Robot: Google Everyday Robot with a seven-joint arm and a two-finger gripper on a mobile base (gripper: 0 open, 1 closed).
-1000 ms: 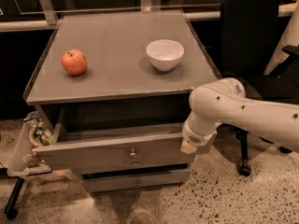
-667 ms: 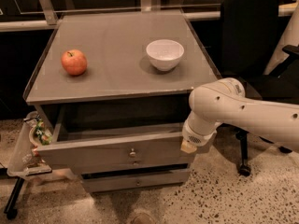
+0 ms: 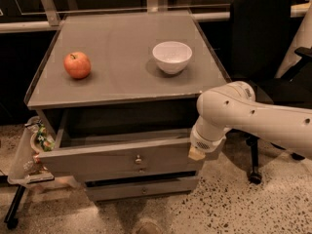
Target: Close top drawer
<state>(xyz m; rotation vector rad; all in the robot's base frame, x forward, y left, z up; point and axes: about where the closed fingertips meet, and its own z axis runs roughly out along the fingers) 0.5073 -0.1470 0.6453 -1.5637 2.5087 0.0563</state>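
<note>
1. A red apple [image 3: 77,65] sits at 9 o'clock on the grey tabletop [image 3: 122,30].
2. At 6 o'clock beneath it, the top drawer [image 3: 97,159] hangs open, with its knob [image 3: 138,159] at centre.
3. A white bowl [image 3: 172,56] rests at 2 o'clock.
4. The pincer [image 3: 197,153] is at the drawer front's 3 o'clock end; its state cannot be told.
</note>
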